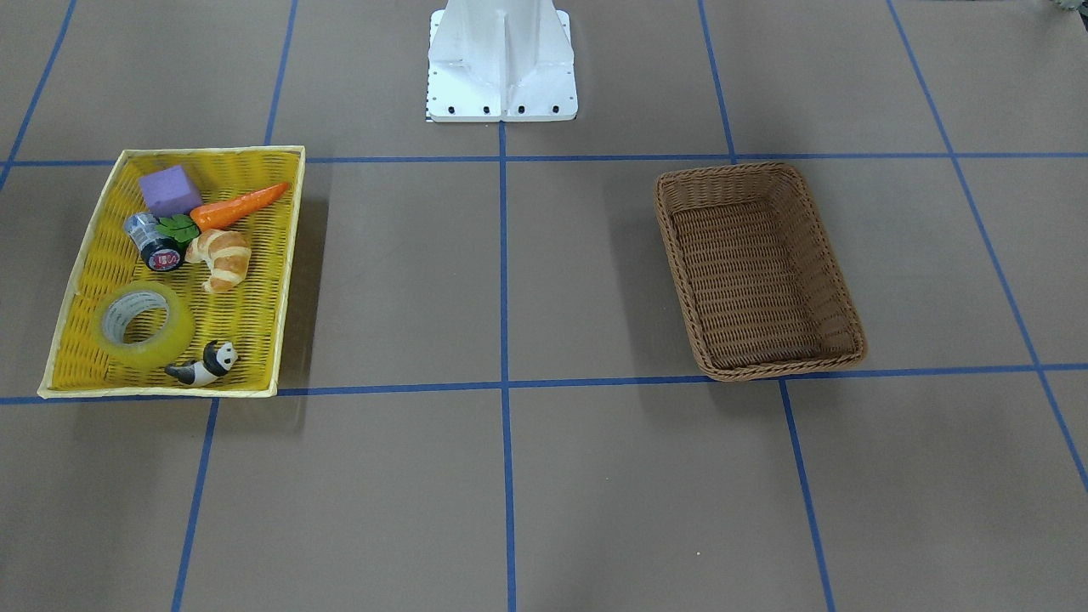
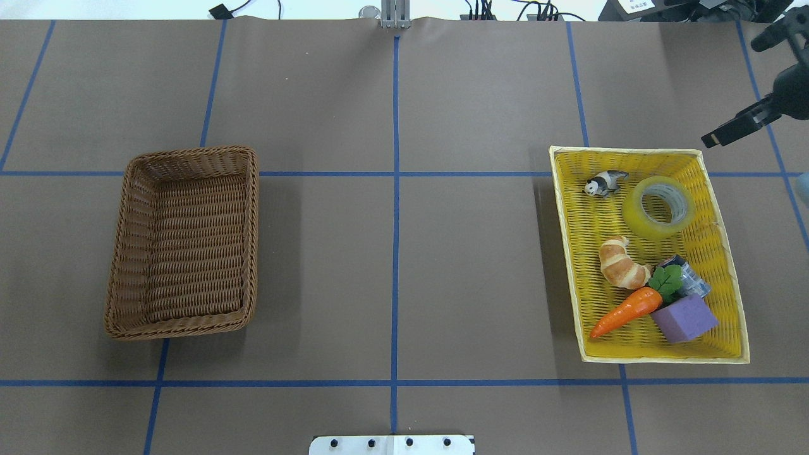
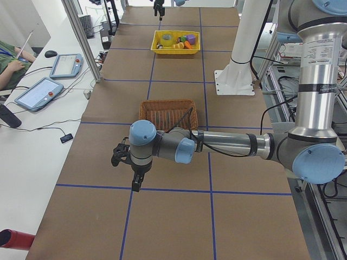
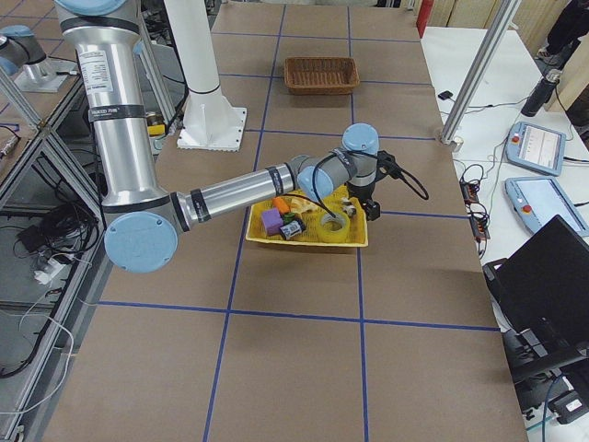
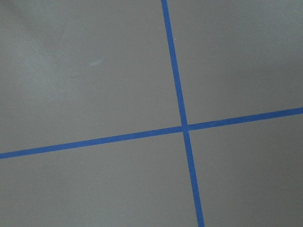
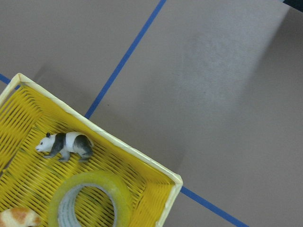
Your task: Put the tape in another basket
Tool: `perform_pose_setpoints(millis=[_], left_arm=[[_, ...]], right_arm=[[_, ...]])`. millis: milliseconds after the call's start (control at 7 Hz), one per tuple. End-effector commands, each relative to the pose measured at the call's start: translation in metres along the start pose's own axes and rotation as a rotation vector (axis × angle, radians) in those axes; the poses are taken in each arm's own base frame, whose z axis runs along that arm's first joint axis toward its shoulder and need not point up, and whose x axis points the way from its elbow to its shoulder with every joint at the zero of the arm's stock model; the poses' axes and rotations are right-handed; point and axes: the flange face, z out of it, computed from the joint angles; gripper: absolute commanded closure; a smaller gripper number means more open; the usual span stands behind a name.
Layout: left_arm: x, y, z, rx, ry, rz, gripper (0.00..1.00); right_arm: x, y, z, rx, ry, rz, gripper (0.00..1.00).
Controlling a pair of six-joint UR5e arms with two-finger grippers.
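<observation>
Reaching the tape falls to the right arm

The tape lies flat in the yellow tray, core opening upward, in the tray's far corner on the robot's right. A toy panda sits just beside it. The right gripper hangs above the surface just outside that same corner, past the rim. From there the roll lies back toward the robot and a little to its left, as the right wrist view confirms: the tape sits at the lower edge of that picture, with the tray corner between it and the picture's middle. I cannot tell whether these fingers are spread or pressed together.

The left gripper is well apart at the other end, over bare surface, beyond the brown basket. Its fingers cannot be judged either. The right arm is plainly nearer. With the roll's axis upright, a descent over its wall, one finger inside the core, looks the likely approach.
</observation>
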Motion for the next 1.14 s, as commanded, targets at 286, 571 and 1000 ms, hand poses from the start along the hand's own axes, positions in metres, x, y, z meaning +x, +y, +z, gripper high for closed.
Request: perform_pose_setpoints(millis=[286, 571, 1000], left_arm=[[0.0, 0.0, 0.001, -0.001, 0.002, -0.001, 0.02], [0.0, 0.0, 0.001, -0.002, 0.002, -0.001, 0.02], [0.0, 0.0, 0.001, -0.002, 0.002, -0.001, 0.02]], right_arm=[[-0.005, 0.017, 0.057, -0.083, -0.009, 0.001, 0.01], [-0.026, 0.018, 0.087, -0.124, -0.005, -0.036, 0.11], [-0.019, 0.026, 0.1, -0.154, 0.01, -0.073, 0.27]])
